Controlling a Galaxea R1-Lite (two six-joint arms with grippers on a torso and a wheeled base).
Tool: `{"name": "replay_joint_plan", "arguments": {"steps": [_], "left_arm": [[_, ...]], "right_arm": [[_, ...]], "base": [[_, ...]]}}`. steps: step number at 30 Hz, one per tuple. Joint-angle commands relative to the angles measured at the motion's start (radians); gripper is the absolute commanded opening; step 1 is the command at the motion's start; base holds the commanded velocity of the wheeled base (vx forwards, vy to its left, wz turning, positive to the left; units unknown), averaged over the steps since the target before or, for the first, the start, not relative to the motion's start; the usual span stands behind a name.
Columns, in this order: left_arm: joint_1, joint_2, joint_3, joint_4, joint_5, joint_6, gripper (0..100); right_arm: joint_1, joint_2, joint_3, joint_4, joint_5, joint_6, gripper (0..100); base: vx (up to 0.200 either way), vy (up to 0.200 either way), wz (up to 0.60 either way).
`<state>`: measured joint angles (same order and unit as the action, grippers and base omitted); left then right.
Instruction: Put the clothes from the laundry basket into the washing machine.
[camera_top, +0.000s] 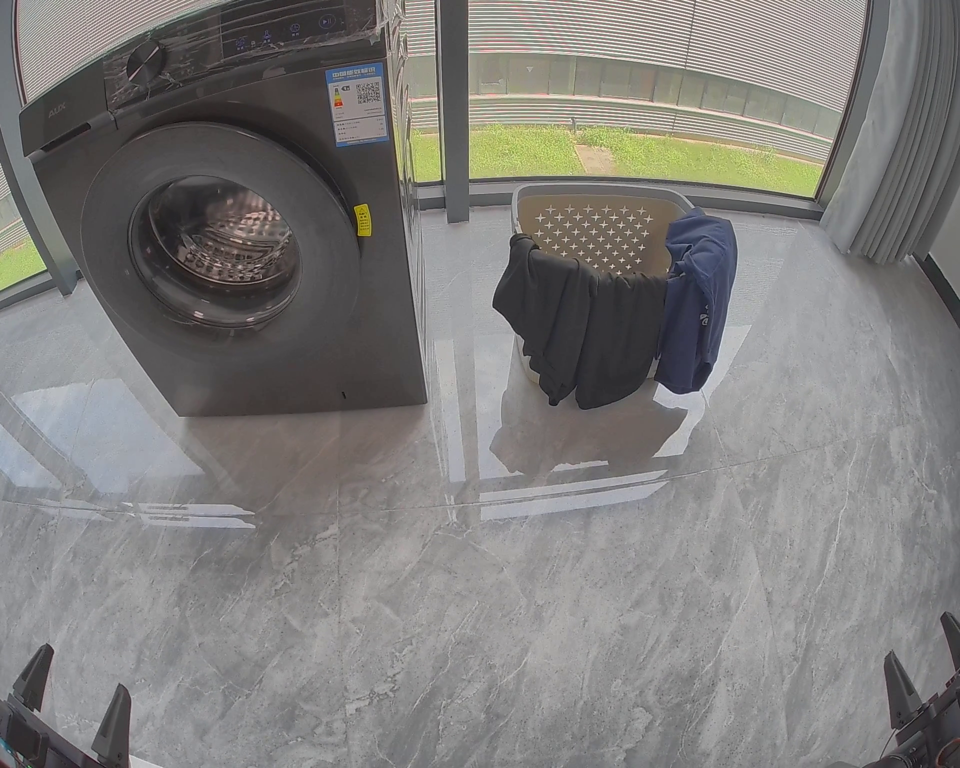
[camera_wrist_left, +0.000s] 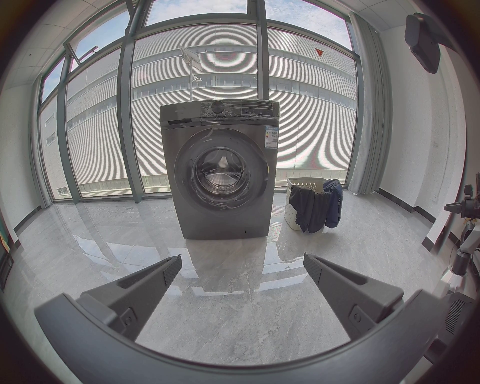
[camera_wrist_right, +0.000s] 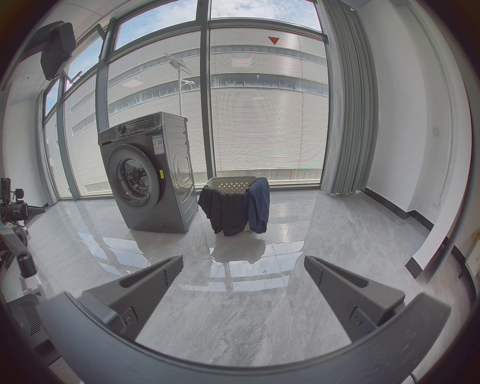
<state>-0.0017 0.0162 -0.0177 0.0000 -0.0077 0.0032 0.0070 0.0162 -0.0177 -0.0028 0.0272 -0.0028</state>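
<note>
Washing machine (camera_top: 230, 240) stands at the floor's (camera_top: 480, 600) far-left corner, back to the window (camera_top: 640, 90). Its top is cut off in the head view. Round door sits flush on the front, w/ the drum seen through the glass. Control panel (camera_top: 290, 25) is under clear film, so its markings are hard to make out. 1 blue-edged sticker (camera_top: 357, 103) sits at the front's upper right corner and 1 small yellow tag (camera_top: 362, 219) just beside the door rim. Print on both is too small to read.

Laundry basket (camera_top: 600, 192) is at the floor's far edge, just right of the washer and apart from it. Back wall has star-shaped cutouts. 2 garments hang over its near rim: black garment (camera_top: 580, 330) across the front, blue garment (camera_top: 700, 290) over the right corner, the 2 touching. They hide the front wall, and the basket's bottom can't be seen.

Left gripper (camera_top: 82, 670) is at the near-left, right gripper (camera_top: 920, 640) at the near-right, both cut off so just the fingertips show. In the wrist views the left gripper (camera_wrist_left: 241, 259) and the right one (camera_wrist_right: 242, 260) each have fingers spread wide w/ bare floor between, gripping nothing, both well apart from the basket.

Grey curtain (camera_top: 890, 130) hangs at the far-right corner.
</note>
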Motion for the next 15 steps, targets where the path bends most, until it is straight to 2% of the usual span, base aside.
{"name": "replay_joint_plan", "arguments": {"steps": [1, 6, 9, 15], "left_arm": [[0.000, -0.015, 0.018, 0.000, 0.000, 0.000, 100], [0.000, -0.015, 0.018, 0.000, 0.000, 0.000, 100], [0.000, -0.015, 0.018, 0.000, 0.000, 0.000, 100], [0.000, -0.015, 0.018, 0.000, 0.000, 0.000, 100]], "right_arm": [[0.001, -0.016, 0.018, 0.000, 0.002, 0.000, 100], [-0.001, -0.016, 0.018, 0.000, 0.000, 0.000, 100], [-0.001, -0.016, 0.018, 0.000, 0.000, 0.000, 100], [-0.001, -0.016, 0.018, 0.000, 0.000, 0.000, 100]], "base": [[0.200, 0.000, 0.00], [0.000, 0.000, 0.00], [0.000, 0.000, 0.60], [0.000, 0.000, 0.00]]}}
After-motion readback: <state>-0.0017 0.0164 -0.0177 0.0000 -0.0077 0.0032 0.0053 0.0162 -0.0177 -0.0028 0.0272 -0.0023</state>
